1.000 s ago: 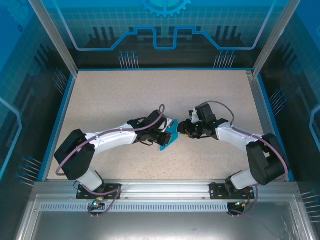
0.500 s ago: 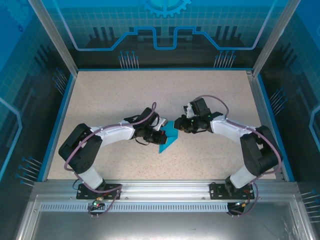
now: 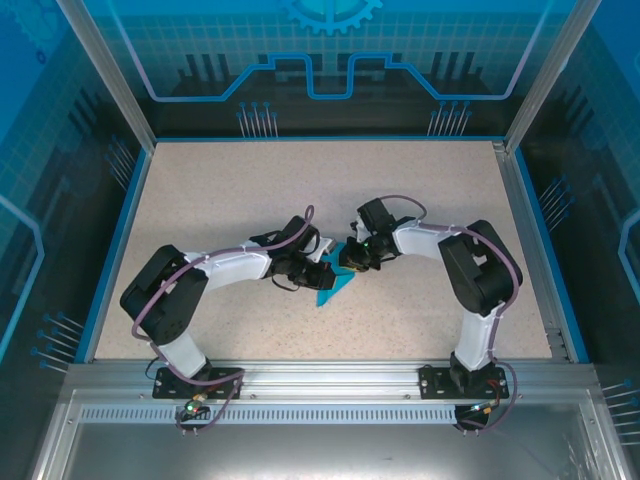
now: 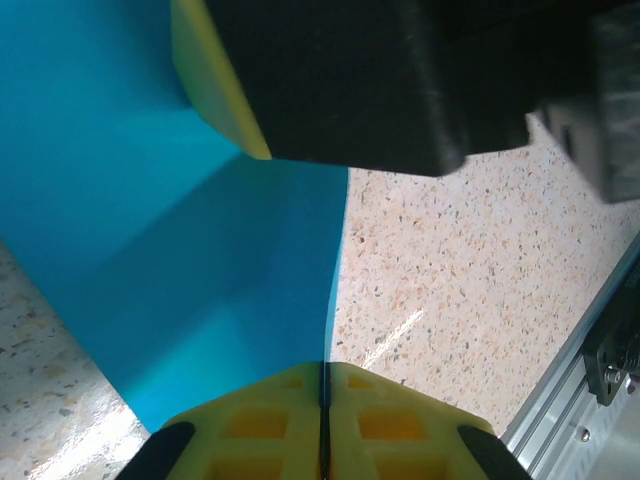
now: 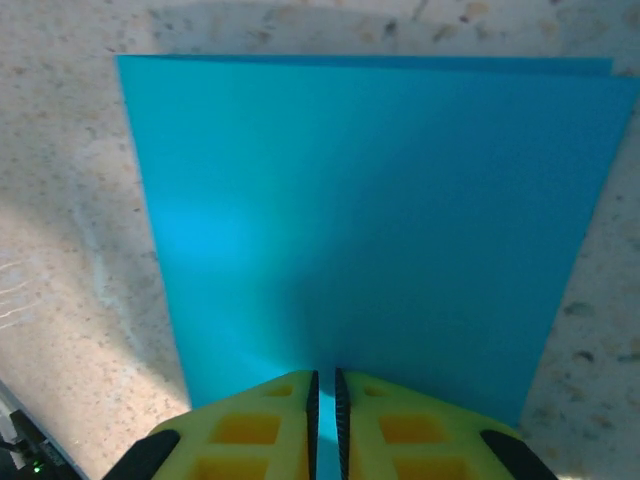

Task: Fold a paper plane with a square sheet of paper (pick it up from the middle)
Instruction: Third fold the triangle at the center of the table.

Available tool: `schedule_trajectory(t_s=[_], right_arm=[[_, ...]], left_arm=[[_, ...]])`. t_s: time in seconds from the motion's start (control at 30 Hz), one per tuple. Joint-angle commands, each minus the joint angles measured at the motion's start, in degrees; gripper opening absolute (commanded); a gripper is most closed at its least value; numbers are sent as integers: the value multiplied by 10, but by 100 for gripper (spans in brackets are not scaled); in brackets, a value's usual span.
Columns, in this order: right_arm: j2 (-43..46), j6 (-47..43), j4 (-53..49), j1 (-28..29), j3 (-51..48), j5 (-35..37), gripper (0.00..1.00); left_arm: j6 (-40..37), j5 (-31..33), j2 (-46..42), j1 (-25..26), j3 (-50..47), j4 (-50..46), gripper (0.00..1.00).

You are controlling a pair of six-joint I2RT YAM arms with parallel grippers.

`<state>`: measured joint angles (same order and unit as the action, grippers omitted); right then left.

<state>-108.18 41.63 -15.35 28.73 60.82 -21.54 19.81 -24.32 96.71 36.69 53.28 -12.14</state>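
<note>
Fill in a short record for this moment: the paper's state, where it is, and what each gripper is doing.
paper: cyan sheet of paper, folded over, doubled edge visible on its far side
place: middle of the table, between the two arms
left gripper: shut on one edge of the sheet
right gripper: over the sheet, jaws almost together
plane: not formed yet

Speckled beige table (image 3: pixel 220 200), cyan sheet of paper (image 3: pixel 333 288) near its middle
</note>
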Motion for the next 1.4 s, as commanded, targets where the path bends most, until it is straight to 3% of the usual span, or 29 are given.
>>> schedule_trajectory(t_s=[0.0,0.83,1.03,1.37], right_arm=[[-17,-27,-34,6,21,13,15],[-36,-112,-104,17,91,22,18],[-73,-133,-145,21,126,65,18],[-103,-241,-184,27,166,50,17]], left_arm=[[-3,-1,6,-5,-1,-11,9],[-7,5,23,-16,10,-30,11],[-10,-9,20,-16,18,-39,11],[6,-62,26,-16,42,-37,15]])
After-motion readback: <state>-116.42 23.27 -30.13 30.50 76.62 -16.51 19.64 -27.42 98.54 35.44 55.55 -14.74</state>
